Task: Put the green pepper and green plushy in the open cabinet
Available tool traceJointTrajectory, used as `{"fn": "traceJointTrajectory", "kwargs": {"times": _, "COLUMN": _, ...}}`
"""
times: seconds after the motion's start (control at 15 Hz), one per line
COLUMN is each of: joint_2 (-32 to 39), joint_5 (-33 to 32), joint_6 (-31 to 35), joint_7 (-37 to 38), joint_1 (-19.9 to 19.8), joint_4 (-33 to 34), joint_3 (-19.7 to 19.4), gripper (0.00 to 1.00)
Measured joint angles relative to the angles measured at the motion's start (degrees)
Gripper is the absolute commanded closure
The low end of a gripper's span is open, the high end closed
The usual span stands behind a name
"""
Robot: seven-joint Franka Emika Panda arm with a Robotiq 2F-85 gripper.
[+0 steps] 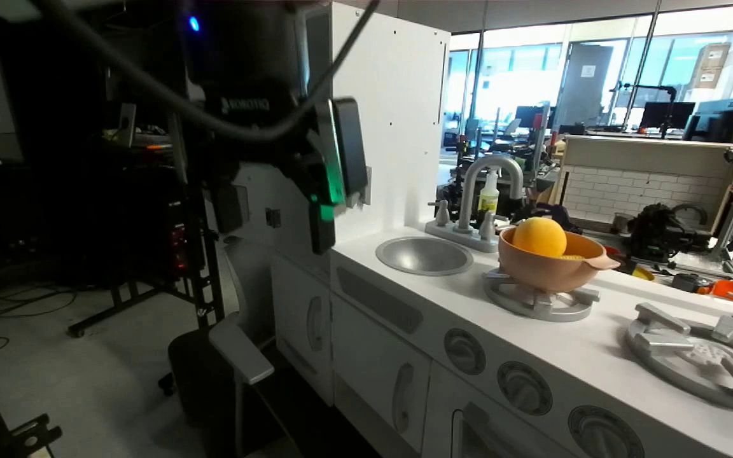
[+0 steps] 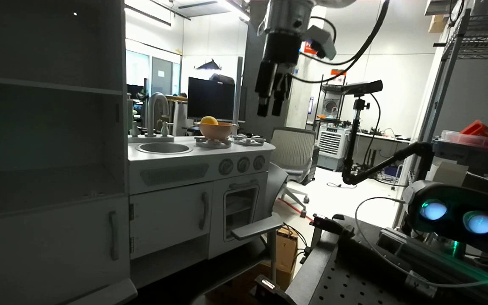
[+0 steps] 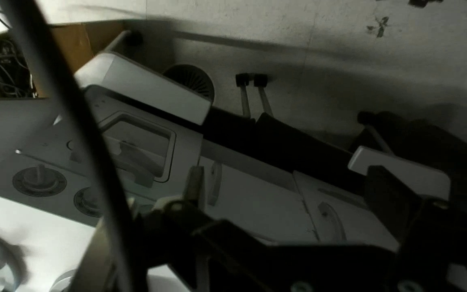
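While the pincer (image 2: 270, 110) gapes, counter edges (image 2: 201, 156) lie below.

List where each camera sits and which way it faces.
Exterior view: apparently in front of the knobs, looking across the counter at the sink; open jaws hang upper left.
Exterior view: in front of the tall cupboard, looking toward the oven; arm and jaws show.
Wrist view: on the arm, facing down past the oven to the floor; jaws at the bottom.
Both exterior views share the sink and bowl.
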Motion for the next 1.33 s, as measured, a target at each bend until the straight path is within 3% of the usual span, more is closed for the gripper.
{"fn": "traceJointTrajectory", "kwargs": {"times": 0.47, "joint_2": -22.3, "joint_5": 0.0, "joint_6": -29.4, "joint_7": -2.6, "joint_1": -0.4, "joint_4": 1.9, "joint_3": -4.5, "gripper": 0.00}}
{"fn": "traceJointTrajectory", "kwargs": {"times": 0.73, "joint_2": -34.9, "joint_5": 0.1, "joint_6": -43.6, "joint_7": 3.6, "joint_1": -1.0, "joint_4": 2.9, "joint_3": -3.8, "gripper": 0.00}}
{"fn": "traceJointTrajectory", "kwargs": {"times": 1.0, "joint_2": -41.8, "joint_5": 1.3, "joint_6": -48.9, "joint_7": 12.1, "joint_1": -0.5, "joint_4": 3.1, "joint_3": 0.8, "gripper": 0.00}}
{"fn": "traceJointTrajectory", "kwargs": {"times": 1.33, "joint_2": -42.0, "joint_5": 2.0, "joint_6": -48.7, "joint_7": 17.7, "joint_1": 0.6, "joint_4": 2.8, "joint_3": 4.8, "gripper": 0.00}}
